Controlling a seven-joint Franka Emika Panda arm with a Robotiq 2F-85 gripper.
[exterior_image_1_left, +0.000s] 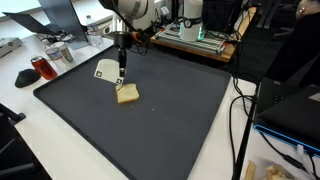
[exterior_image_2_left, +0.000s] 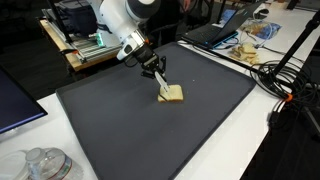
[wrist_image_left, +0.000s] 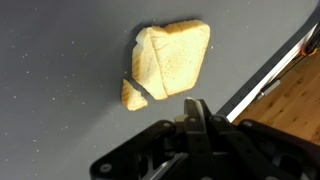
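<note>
My tool (exterior_image_2_left: 160, 84) hangs just over the bread slice (exterior_image_1_left: 127, 94), its fingers seemingly pressed together on a thin white card. The bread lies on the dark mat (exterior_image_1_left: 150, 130). I think I should move slowly and stay centred.

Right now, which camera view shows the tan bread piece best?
The wrist view: the bread piece fills the upper middle, its outline and pale face clear. In both exterior views it is only a small tan patch on the dark mat, close under the pincer.
</note>
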